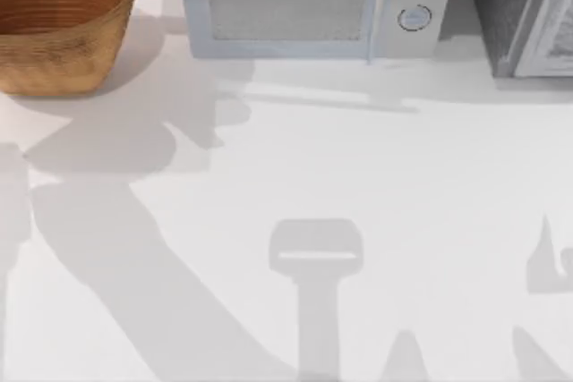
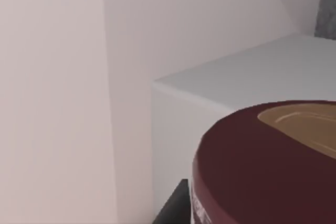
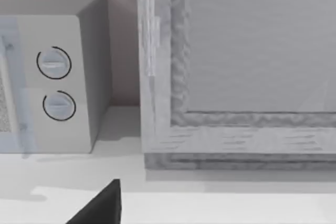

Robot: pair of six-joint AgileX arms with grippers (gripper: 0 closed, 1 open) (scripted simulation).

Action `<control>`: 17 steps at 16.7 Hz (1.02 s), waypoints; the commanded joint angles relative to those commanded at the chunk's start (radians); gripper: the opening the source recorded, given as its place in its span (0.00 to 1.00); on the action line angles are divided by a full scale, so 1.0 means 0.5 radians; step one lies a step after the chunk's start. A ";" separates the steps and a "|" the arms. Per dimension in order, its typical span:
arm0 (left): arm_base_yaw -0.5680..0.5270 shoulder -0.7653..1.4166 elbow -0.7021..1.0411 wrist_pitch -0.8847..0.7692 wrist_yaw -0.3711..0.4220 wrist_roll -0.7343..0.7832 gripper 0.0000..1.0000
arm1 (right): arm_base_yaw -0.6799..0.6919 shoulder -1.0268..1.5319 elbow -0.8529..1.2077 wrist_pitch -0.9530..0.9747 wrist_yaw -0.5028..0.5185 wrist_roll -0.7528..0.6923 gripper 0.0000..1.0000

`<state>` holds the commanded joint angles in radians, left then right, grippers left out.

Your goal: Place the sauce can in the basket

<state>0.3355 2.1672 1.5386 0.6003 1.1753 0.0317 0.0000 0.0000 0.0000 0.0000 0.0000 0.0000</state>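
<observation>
Basket (image 1: 55, 20) at tabletop (image 1: 376, 221) far-left corner, beside microwave (image 1: 309, 4). Can (image 2: 262, 171) looms close under my left wrist camera, maroon top showing, a pale box edge behind it. Whether my left pincer grips it, I cannot tell. Right wrist camera faces microwave dials (image 3: 53, 62) and a grey framed cabinet (image 3: 241, 72); right pincer state I cannot tell.

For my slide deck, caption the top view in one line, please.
Wicker basket at the table's far left, microwave behind centre, arm shadows across the white surface.
</observation>
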 joint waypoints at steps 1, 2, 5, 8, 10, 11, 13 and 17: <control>-0.047 0.048 0.040 0.014 -0.049 -0.005 0.00 | 0.000 0.000 0.000 0.000 0.000 0.000 1.00; -0.089 0.090 0.073 0.025 -0.092 -0.010 0.00 | 0.000 0.000 0.000 0.000 0.000 0.000 1.00; -0.115 0.116 0.096 0.033 -0.119 -0.013 0.00 | 0.000 0.000 0.000 0.000 0.000 0.000 1.00; -0.115 0.116 0.096 0.033 -0.119 -0.013 0.15 | 0.000 0.000 0.000 0.000 0.000 0.000 1.00; -0.115 0.116 0.096 0.033 -0.119 -0.013 0.30 | 0.000 0.000 0.000 0.000 0.000 0.000 1.00; -0.115 0.116 0.096 0.033 -0.119 -0.013 0.38 | 0.000 0.000 0.000 0.000 0.000 0.000 1.00; -0.115 0.116 0.096 0.033 -0.119 -0.013 0.53 | 0.000 0.000 0.000 0.000 0.000 0.000 1.00; -0.115 0.116 0.096 0.033 -0.119 -0.013 0.83 | 0.000 0.000 0.000 0.000 0.000 0.000 1.00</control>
<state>0.2782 2.2252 1.5869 0.6169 1.1159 0.0251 0.0000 0.0000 0.0000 0.0000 0.0000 0.0000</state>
